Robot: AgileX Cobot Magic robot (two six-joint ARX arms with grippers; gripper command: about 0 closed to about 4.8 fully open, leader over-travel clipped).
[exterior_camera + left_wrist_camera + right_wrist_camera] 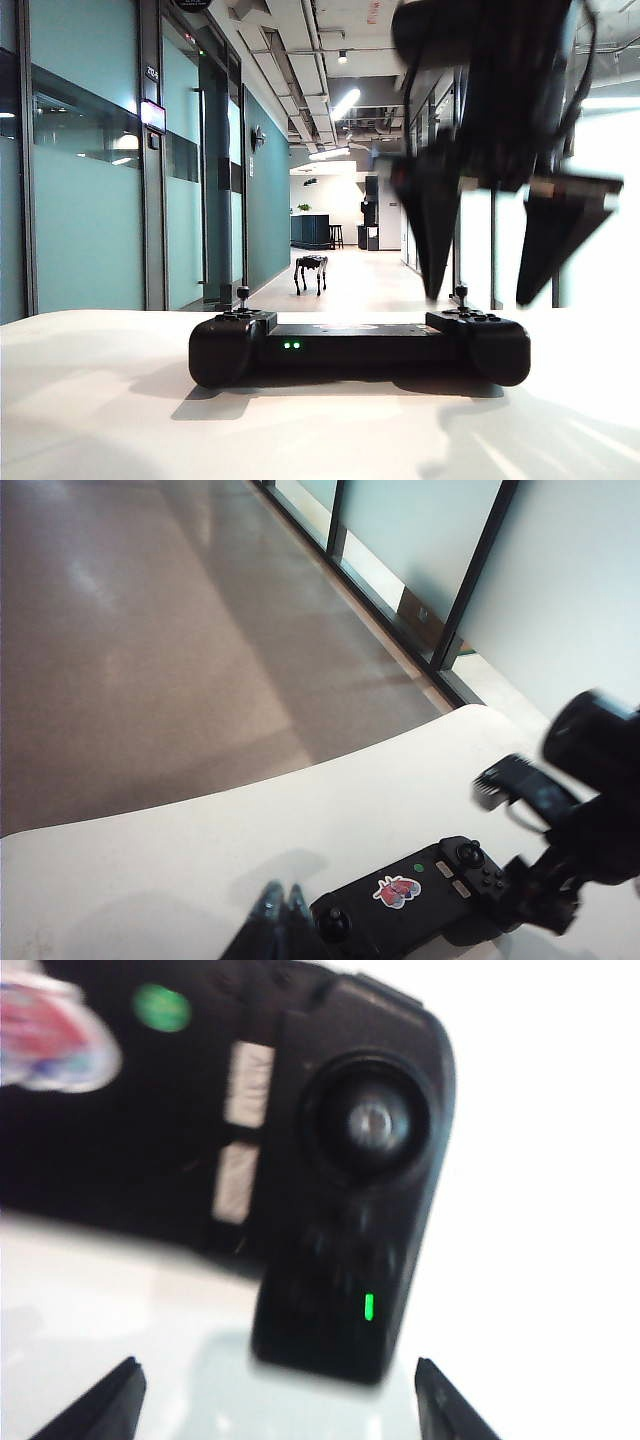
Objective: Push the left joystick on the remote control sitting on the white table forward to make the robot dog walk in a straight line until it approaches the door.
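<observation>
Right gripper [478, 298] hangs spread wide, empty, above the remote's [360, 345] right end. Left gripper [282, 908] tips look pressed together, empty, well up away from the left joystick [333, 921]. I'd nudge that stick forward gently, straight. Dog [311, 272] is far down the hall; no telling how close the door is. Table [90, 400] is mostly bare.
</observation>
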